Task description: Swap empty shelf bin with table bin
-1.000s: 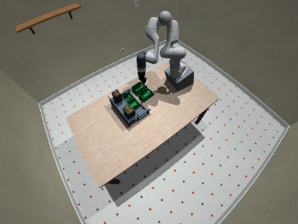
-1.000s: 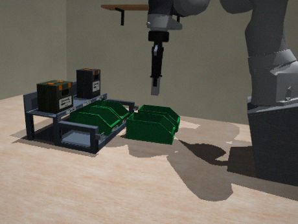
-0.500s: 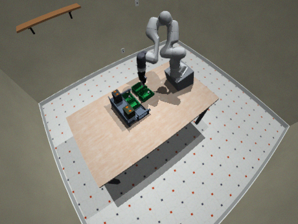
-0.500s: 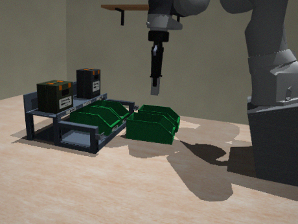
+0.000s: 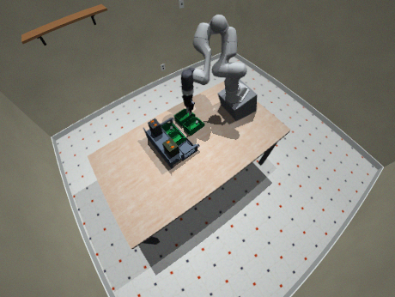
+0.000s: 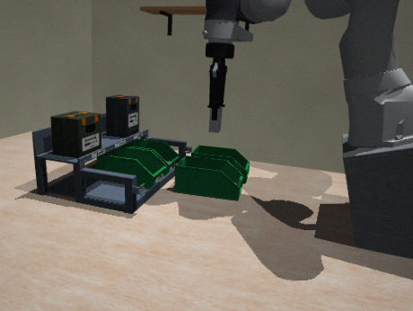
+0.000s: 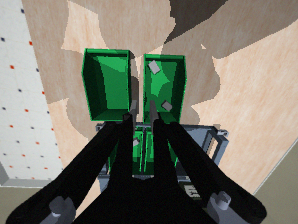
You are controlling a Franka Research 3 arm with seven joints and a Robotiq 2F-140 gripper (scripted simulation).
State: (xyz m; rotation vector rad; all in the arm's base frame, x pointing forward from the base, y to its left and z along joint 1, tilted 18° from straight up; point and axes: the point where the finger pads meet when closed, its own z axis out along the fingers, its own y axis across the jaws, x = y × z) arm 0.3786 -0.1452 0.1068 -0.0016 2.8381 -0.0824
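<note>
Table (image 5: 215,176) (image 6: 180,261) (image 7: 82,27) with a shelf rack (image 5: 160,141) (image 6: 39,177) (image 7: 199,137) and two green bins before it
Gripper (image 5: 189,111) (image 6: 215,130) (image 7: 143,107) above, slightly open, nothing between its fingers; empty bin (image 5: 183,115) (image 6: 220,150) (image 7: 109,82) stands on the tabletop beside the loaded bin (image 5: 192,125) (image 6: 206,182) (image 7: 172,85), which holds a grey part (image 7: 154,67) and another (image 7: 167,106)

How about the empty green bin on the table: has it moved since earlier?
No, the empty green bin looks unmoved, at the same spot beside the shelf.
</note>
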